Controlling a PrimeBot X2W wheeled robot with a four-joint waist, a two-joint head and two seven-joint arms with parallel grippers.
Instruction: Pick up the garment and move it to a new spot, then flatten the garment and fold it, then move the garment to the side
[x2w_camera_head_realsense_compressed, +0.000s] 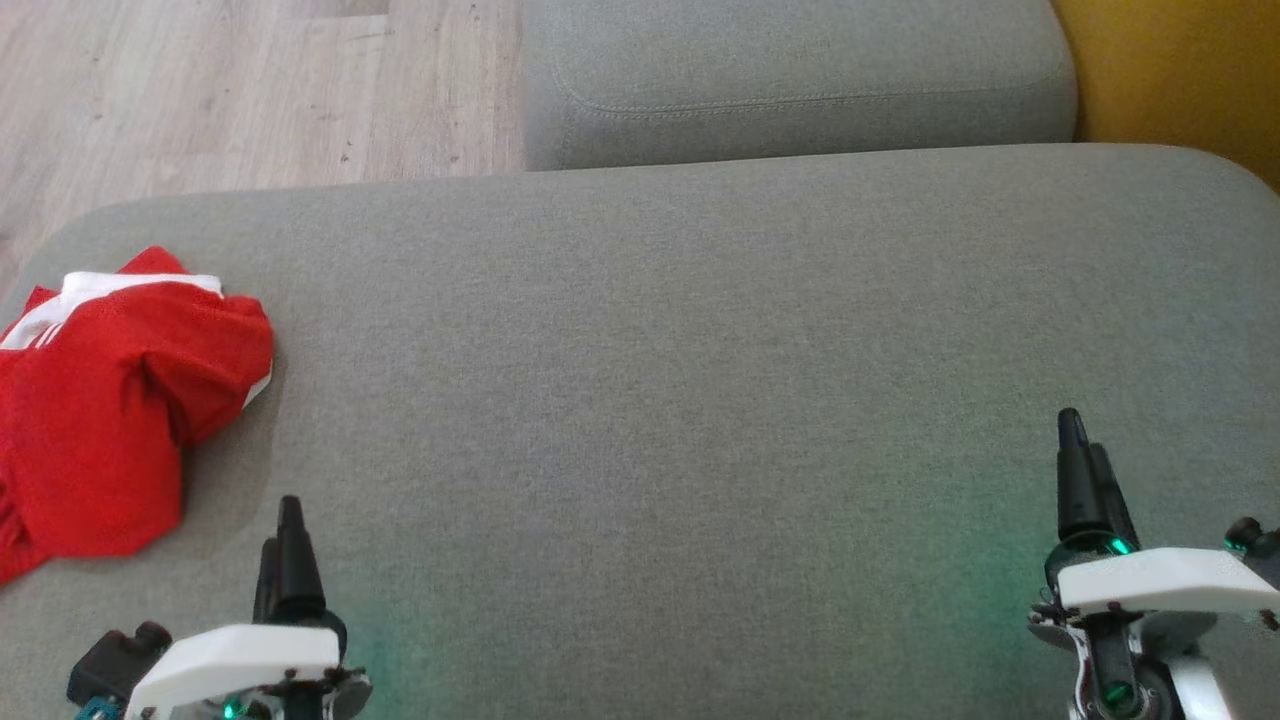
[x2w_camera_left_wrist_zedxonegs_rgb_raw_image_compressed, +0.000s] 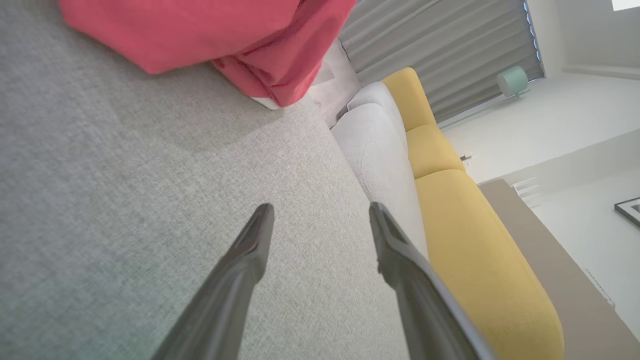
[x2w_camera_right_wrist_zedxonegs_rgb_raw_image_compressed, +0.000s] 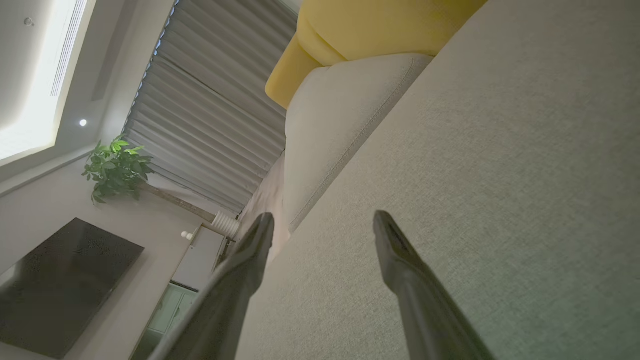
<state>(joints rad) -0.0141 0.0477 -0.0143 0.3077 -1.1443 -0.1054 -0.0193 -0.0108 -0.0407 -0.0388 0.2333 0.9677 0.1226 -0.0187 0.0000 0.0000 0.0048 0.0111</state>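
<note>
Grey sofa cushion (x2w_camera_head_realsense_compressed: 680, 330): broad and flat, spans the head view. Second grey cushion (x2w_camera_head_realsense_compressed: 800, 80) sits behind it, with yellow upholstery (x2w_camera_head_realsense_compressed: 1180, 70) at far right and wood floor (x2w_camera_head_realsense_compressed: 250, 90) at far left. Red garment (x2w_camera_head_realsense_compressed: 100, 400), white trim: crumpled heap at the cushion's left edge, partly cut off by the frame. Left claw (x2w_camera_left_wrist_zedxonegs_rgb_raw_image_compressed: 321, 207): fingers spread, empty, near the garment, not touching it. Right claw (x2w_camera_right_wrist_zedxonegs_rgb_raw_image_compressed: 324, 215): fingers spread, empty, over bare cushion, well apart from the garment.

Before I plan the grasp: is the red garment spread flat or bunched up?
Bunched, not spread. The garment lies heaped on the cushion's left end, creased, with layers lapped over each other; part runs out of frame.
</note>
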